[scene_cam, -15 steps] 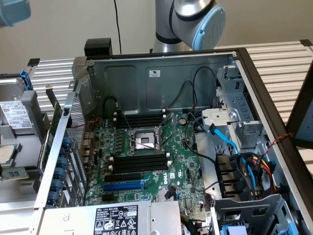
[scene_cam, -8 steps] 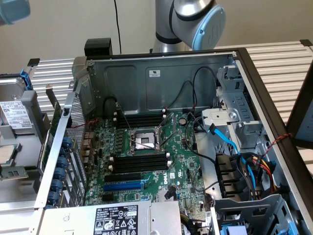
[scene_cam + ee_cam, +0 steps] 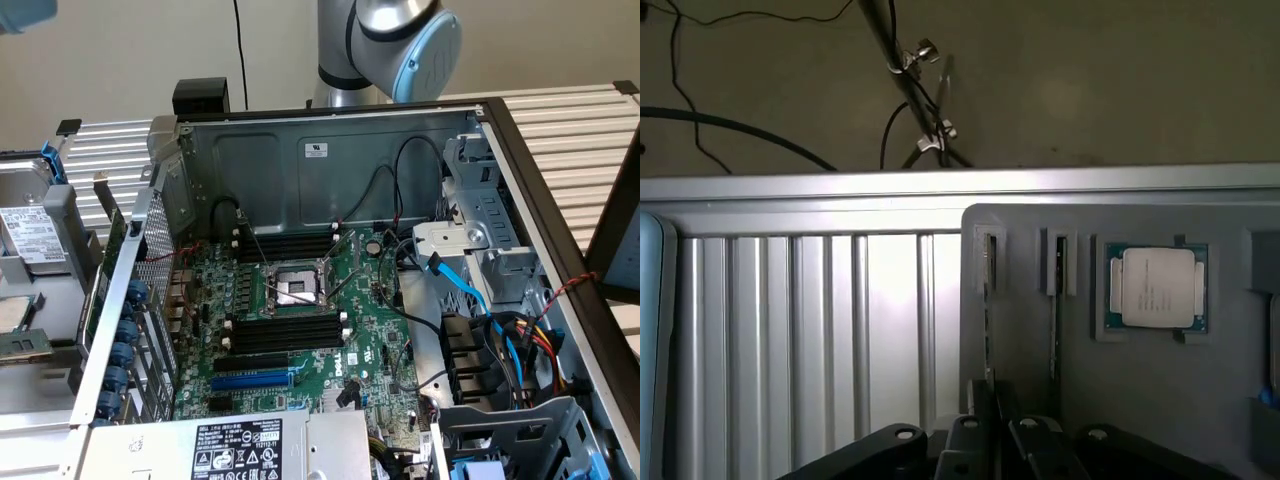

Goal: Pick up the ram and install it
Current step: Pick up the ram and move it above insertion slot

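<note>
The ram stands on edge in a slot of a grey holder tray, seen as a thin dark strip. My gripper sits over its near end, the dark fingers pressed close on either side of the stick, shut on it. The stick still rests in the tray's slot. In the exterior view the open computer case shows the green motherboard with black memory slots below the CPU socket and more slots above it. The arm's blue-capped joint rises behind the case.
A second stick stands in the neighbouring tray slot, and a CPU chip lies in a pocket beside it. The tray rests on a ribbed metal table. Inside the case, cables and a drive cage crowd the exterior view's right.
</note>
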You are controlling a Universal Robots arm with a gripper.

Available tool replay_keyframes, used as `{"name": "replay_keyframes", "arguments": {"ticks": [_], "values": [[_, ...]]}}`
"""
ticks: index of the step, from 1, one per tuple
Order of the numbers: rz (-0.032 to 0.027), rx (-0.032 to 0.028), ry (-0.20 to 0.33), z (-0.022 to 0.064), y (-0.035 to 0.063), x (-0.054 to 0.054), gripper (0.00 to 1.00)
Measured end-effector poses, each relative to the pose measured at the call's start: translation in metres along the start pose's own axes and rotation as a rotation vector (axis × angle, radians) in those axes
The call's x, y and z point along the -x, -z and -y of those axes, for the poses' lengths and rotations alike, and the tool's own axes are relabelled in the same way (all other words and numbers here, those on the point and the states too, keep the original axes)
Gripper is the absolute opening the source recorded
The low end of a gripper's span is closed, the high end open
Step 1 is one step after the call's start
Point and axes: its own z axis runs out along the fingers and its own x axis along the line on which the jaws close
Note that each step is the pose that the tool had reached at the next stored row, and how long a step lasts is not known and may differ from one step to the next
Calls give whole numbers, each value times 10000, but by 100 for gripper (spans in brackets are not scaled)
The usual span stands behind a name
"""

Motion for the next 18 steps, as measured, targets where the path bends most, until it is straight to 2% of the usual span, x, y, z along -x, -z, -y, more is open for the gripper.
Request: {"name": "replay_keyframes", "arguments": {"ticks": [9,15,18], "values": [[-13,0,1,-5,213,-10,14],[-36,-1,-1,-13,455,-20,14],[-52,-1,-1,-15,525,-23,14]]}}
